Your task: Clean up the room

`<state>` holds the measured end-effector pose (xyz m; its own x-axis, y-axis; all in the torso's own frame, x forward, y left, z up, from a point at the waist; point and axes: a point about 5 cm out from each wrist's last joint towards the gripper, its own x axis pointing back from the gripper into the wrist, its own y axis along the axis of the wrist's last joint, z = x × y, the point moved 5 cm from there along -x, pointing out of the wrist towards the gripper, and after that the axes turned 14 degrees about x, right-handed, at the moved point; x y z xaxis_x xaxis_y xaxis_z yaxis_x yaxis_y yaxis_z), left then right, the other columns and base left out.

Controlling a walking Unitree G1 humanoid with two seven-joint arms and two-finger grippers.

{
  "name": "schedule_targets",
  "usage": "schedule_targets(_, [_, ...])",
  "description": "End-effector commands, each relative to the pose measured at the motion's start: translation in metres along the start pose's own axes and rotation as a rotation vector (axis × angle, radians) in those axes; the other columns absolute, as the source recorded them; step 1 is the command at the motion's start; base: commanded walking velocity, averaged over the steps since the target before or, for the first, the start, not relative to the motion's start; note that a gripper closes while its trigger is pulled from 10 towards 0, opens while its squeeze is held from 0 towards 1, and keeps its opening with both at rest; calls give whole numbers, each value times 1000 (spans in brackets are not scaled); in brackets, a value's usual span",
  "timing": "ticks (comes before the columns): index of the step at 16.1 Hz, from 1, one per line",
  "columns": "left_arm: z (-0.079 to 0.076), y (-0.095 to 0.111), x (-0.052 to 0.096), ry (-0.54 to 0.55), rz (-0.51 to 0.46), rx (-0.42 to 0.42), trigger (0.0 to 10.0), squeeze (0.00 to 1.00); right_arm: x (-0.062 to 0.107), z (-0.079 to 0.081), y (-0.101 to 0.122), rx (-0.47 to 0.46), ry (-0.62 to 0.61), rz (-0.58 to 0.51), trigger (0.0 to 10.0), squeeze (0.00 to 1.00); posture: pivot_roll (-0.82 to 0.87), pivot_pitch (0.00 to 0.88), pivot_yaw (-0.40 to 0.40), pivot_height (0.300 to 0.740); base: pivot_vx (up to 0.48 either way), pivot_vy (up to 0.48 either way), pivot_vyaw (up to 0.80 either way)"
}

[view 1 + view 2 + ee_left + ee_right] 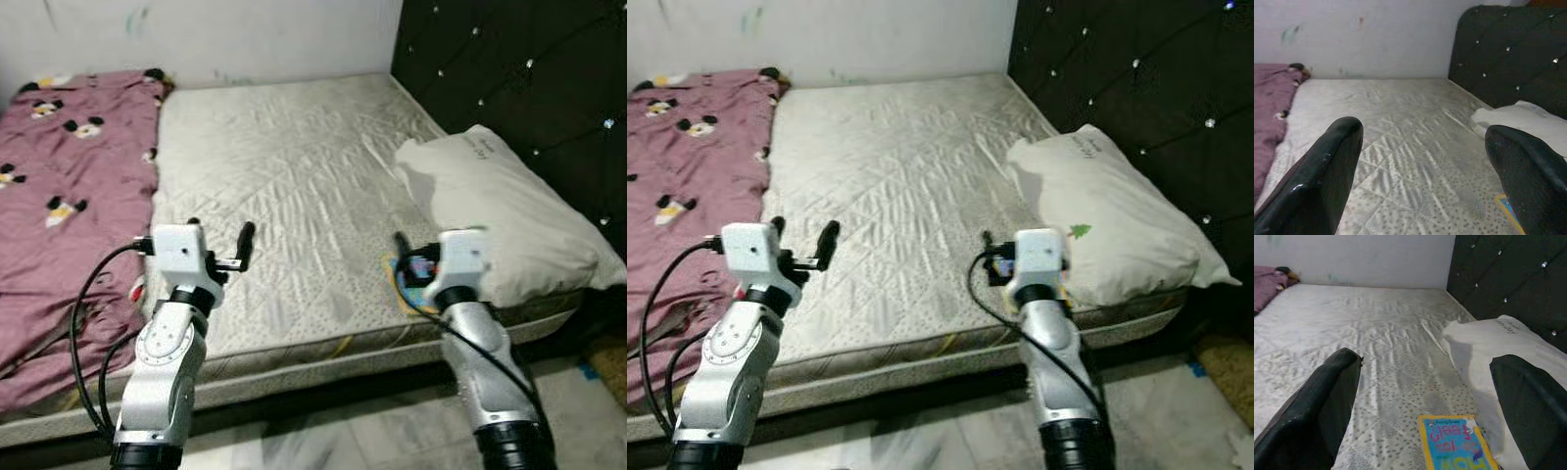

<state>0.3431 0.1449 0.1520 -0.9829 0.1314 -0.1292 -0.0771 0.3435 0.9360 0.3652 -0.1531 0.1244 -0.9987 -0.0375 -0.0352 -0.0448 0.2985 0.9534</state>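
A book [1454,443] with a yellow border and blue cover lies flat near the front edge of the bare quilted mattress [284,166]. My right gripper [1425,396] hovers well above and in front of it, open and empty, close to the white pillow [500,211]. My left gripper [220,233] is held over the mattress's front left part, beside the pink blanket [69,196], with its black fingers [1327,166] wide open and nothing between them.
The pink cartoon-print blanket lies crumpled along the bed's left side. A black tufted headboard [519,69] rises behind the pillow on the right. A white wall [245,34] backs the bed. Pale tiled floor [333,441] lies below the bed edge.
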Motion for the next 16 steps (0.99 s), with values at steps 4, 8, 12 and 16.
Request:
schedule_targets(4, [10,5,1,45,-10,-14,10000,0,-1,10,4,-19,28,-9,10000,0,13,92,2,740,0,0,0])
schedule_targets(8, [11,4,0,52,-8,-8,10000,0,-1,10,4,-20,27,-8,10000,0,11,93,3,740,0,118,0])
schedule_targets(12, [10,4,-1,53,-5,-1,10000,0,-1,10,3,-21,27,-5,10000,0,9,94,5,740,0,472,0])
schedule_targets(16, [10,3,-2,52,-5,2,10000,0,-1,10,3,-21,27,-3,10000,0,8,95,5,740,0,472,0])
